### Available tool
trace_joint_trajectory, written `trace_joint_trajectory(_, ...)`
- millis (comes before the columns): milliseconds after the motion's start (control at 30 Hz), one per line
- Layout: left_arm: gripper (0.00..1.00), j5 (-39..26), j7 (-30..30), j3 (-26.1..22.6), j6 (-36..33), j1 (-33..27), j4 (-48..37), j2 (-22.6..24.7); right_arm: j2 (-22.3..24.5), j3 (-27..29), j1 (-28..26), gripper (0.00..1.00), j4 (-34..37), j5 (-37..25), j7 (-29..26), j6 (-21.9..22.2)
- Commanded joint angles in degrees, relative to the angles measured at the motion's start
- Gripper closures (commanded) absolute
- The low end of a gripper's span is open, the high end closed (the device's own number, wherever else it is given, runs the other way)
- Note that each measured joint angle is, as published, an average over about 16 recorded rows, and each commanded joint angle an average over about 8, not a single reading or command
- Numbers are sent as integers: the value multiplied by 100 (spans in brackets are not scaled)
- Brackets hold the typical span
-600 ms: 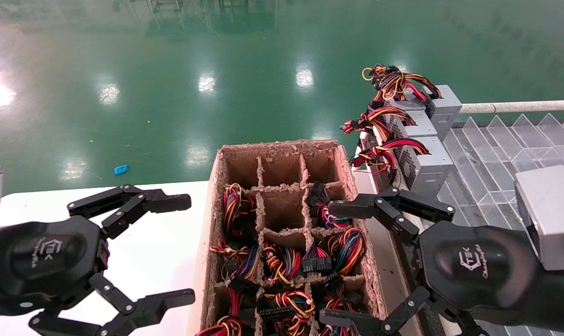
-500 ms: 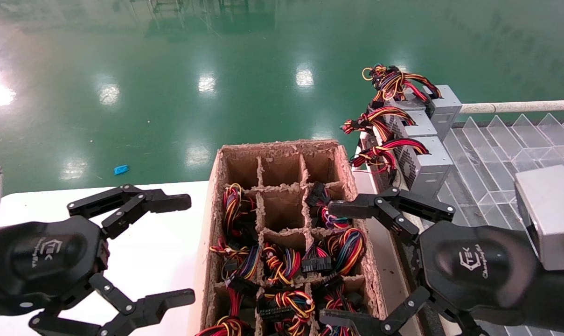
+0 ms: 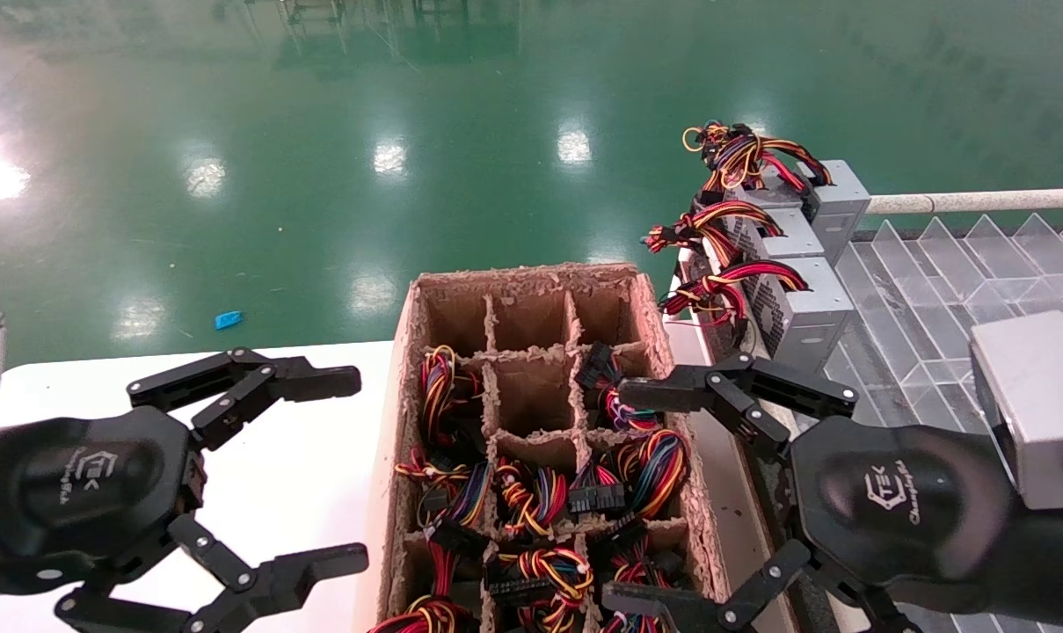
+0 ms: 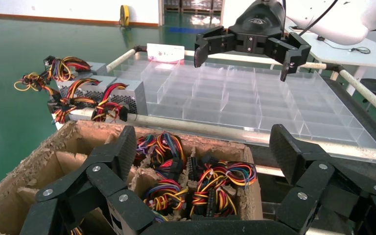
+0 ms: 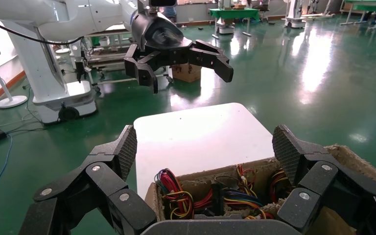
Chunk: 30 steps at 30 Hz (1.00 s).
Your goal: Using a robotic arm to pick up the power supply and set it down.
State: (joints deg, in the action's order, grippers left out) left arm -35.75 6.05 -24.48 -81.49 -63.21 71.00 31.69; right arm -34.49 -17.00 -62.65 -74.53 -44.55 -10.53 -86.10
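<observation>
Left gripper [image 3: 346,466]: jaws wide apart, holding nothing, hovering over the white table [image 3: 320,457] at the near left, just left of the box. Right gripper [image 3: 623,497]: jaws wide apart, holding nothing, hovering over the right edge of the box, near side. Each gripper body carries a white logo; the lettering cannot be read reliably.

Cardboard box [image 3: 645,303]: brown, rough-edged, divided into a grid of cells, standing between the two grippers. The three far cells hold nothing visible, as does the centre cell of the next row. The other cells in view hold wire bundles [image 3: 540,492] in red, yellow, orange and black, several with black connectors.

Power supplies [image 3: 799,303]: three grey metal boxes with perforated sides in a row at the far right, beyond the right gripper and apart from it, each with a wire bundle pointing left. They sit at the left edge of a clear tray [image 3: 944,272], which is partitioned; its other compartments show no contents.

Green floor [image 3: 320,132] lies beyond, with a small blue scrap [image 3: 228,319] on it.
</observation>
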Motion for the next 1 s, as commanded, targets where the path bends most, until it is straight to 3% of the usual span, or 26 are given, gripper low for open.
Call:
trace_joint_trajectory(33,100,0,0,0,0,0,0,0,9,12,19,0,-8,20,4,7)
trace_joint_trajectory(267,100,0,0,0,0,0,0,0,45,-602,-670,0,-294,-1208,22,-280)
trace_joint_trajectory(433,100,0,0,0,0,0,0,0,-98,-1222,-1194,2,-308,-1641,17,-393)
trace_joint_trajectory(500,100,0,0,0,0,0,0,0,-128,-1451,-1350,17,-308,-1723,33,-387)
trace_joint_trajectory(667,100,0,0,0,0,0,0,0,-153,-1924,-1636,80,-302,-1946,56,-343)
trace_joint_trajectory(733,100,0,0,0,0,0,0,0,-163,-2085,-1719,96,-299,-2044,52,-322)
trace_joint_trajectory(767,100,0,0,0,0,0,0,0,-172,-2156,-1754,100,-297,-2082,48,-310)
trace_joint_trajectory(1000,100,0,0,0,0,0,0,0,-273,-2482,-1914,100,-292,-2250,12,-187)
